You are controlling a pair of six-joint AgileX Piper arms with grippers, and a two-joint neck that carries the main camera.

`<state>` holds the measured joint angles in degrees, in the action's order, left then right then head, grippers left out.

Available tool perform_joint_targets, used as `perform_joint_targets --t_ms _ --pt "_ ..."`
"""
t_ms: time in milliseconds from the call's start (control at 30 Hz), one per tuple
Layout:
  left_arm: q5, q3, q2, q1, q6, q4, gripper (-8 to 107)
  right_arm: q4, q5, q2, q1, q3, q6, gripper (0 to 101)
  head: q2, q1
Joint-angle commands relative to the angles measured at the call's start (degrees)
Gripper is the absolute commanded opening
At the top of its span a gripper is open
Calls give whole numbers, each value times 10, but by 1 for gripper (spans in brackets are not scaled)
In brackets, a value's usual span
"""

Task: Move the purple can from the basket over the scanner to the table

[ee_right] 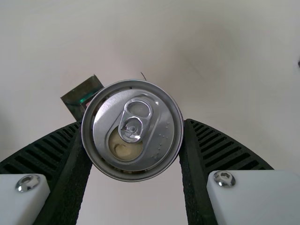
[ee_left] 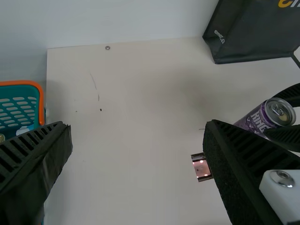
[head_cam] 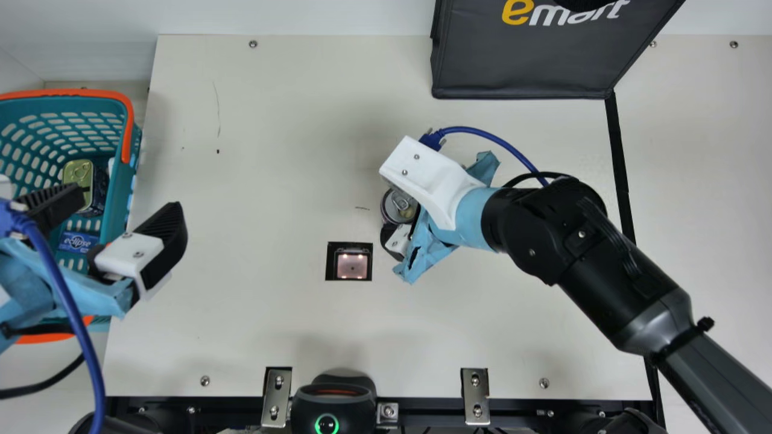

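In the main view my right gripper [head_cam: 401,220] is right of the scanner [head_cam: 352,265], with the purple can [head_cam: 398,207] between its fingers, top facing up. The right wrist view shows the can's lid [ee_right: 132,131] pressed on both sides by my right gripper [ee_right: 132,136]. The purple side of the can [ee_left: 262,119] shows in the left wrist view. My left gripper [head_cam: 129,211] stands open by the right rim of the basket [head_cam: 120,199]; in the left wrist view nothing is between the fingers of my left gripper [ee_left: 138,126].
The basket holds a gold-lidded tin [head_cam: 78,175] and a blue packet [head_cam: 78,242], among other items. A dark bag [head_cam: 525,66] stands at the table's back right. A black device [head_cam: 333,404] with a green ring is at the front edge.
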<state>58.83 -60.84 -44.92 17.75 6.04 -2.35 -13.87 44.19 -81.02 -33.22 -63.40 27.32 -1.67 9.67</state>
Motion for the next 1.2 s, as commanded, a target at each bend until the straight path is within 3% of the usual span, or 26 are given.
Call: perform_joint_targets --t_ms 0,233,400,600,867,1167 --pt "0 0 0 0 0 0 90 2 -2 8 -2 -1 -6 0 1 -17" --pt "0 0 0 0 0 0 90 10 -3 24 -4 -2 -26 0 -53 -17" --pt "0 0 0 0 0 0 90 22 -6 23 34 -5 -53 0 -119 -17" --pt "0 0 0 0 0 0 90 42 -5 24 126 -10 -97 0 -199 -17" --pt "0 0 0 0 0 0 90 52 12 14 277 -34 -131 0 -199 -17" --pt "0 0 0 0 0 0 90 66 34 -33 423 -91 -153 0 -199 -17"
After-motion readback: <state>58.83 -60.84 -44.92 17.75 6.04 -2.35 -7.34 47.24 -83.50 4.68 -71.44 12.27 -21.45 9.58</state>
